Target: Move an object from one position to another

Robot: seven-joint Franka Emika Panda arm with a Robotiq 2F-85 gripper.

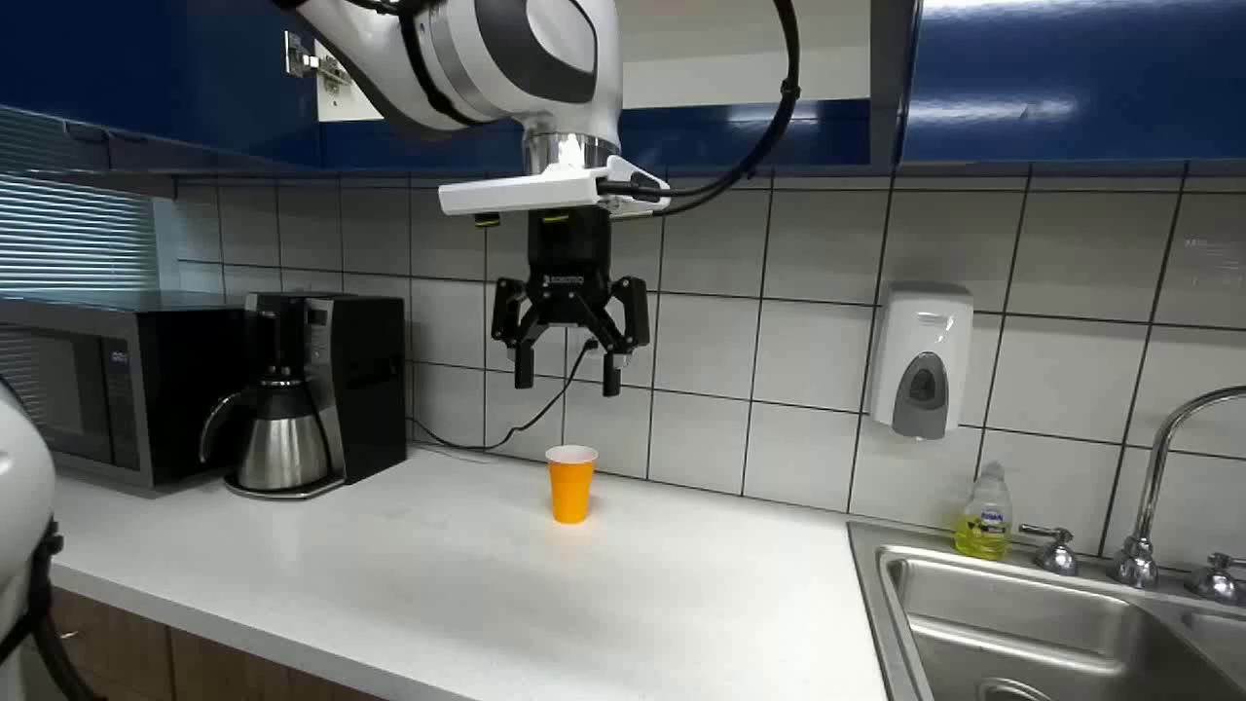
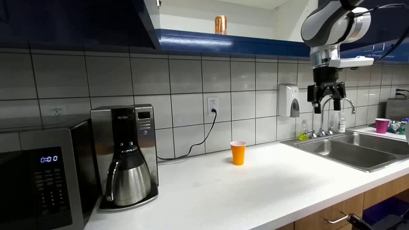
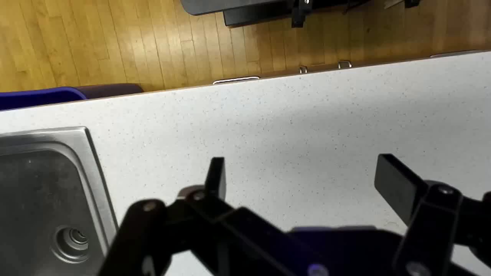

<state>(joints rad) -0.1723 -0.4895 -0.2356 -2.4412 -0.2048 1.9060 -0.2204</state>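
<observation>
Claw (image 1: 568,376) hangs spread wide, holding nothing. Orange cup (image 1: 570,489) stands upright below it, off to one side; an uncentred descent could clip and topple it.

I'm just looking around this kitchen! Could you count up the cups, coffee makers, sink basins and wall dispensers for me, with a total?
Cups: 2, an orange cup and a pink cup
Coffee maker: 1
Sink basins: 2
Wall dispenser: 1
Total: 6
</observation>
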